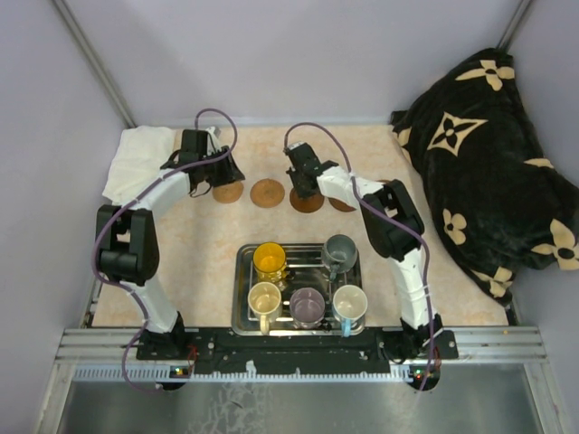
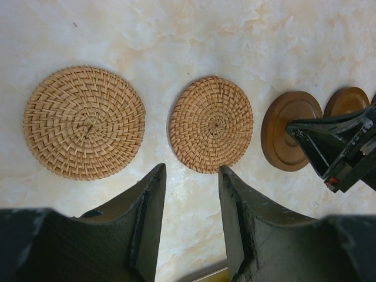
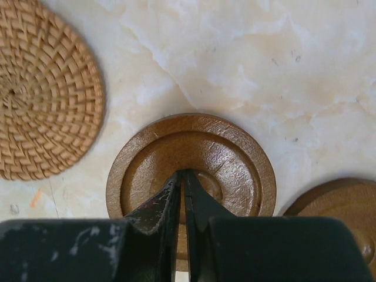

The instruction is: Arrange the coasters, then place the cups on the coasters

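Observation:
Several coasters lie in a row at the back of the table: two woven tan ones (image 2: 84,121) (image 2: 211,124) and three dark wooden ones (image 2: 292,138) (image 2: 346,101). My left gripper (image 2: 191,170) hovers open and empty just short of the second woven coaster (image 1: 268,193). My right gripper (image 3: 185,173) is shut, its tips resting on the middle of a wooden coaster (image 3: 235,158), with nothing between them. The cups stand in the steel tray (image 1: 242,271): yellow (image 1: 270,260), dark grey (image 1: 339,251), cream (image 1: 264,298), purple (image 1: 308,306), and white with a blue handle (image 1: 349,303).
A white cloth (image 1: 136,158) lies at the back left corner. A black blanket with cream flowers (image 1: 488,154) is heaped on the right. Pale walls close in the table at the back and sides.

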Controlling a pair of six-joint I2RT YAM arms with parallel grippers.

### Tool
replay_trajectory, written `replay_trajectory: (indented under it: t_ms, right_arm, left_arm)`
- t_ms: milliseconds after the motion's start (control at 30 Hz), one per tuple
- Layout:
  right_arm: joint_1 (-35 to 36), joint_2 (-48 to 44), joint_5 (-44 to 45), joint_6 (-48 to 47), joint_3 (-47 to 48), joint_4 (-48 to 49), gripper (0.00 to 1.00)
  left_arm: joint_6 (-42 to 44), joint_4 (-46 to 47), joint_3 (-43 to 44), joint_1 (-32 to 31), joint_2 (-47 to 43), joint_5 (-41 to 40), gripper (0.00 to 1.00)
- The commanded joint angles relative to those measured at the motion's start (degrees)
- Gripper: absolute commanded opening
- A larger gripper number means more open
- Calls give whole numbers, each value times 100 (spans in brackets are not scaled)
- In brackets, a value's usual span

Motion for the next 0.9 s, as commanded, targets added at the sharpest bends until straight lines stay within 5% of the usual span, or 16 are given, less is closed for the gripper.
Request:
replay_trajectory:
  t_ms: [0,867]
  right_arm:
    - [-20,466,-112,62,387,-125,9]
    - [-357,429,601,228,-41,-387,8]
  left_arm:
    - [-23,81,-2,-44,18,75,47]
    - [31,86,-38,-50,89,-23,48]
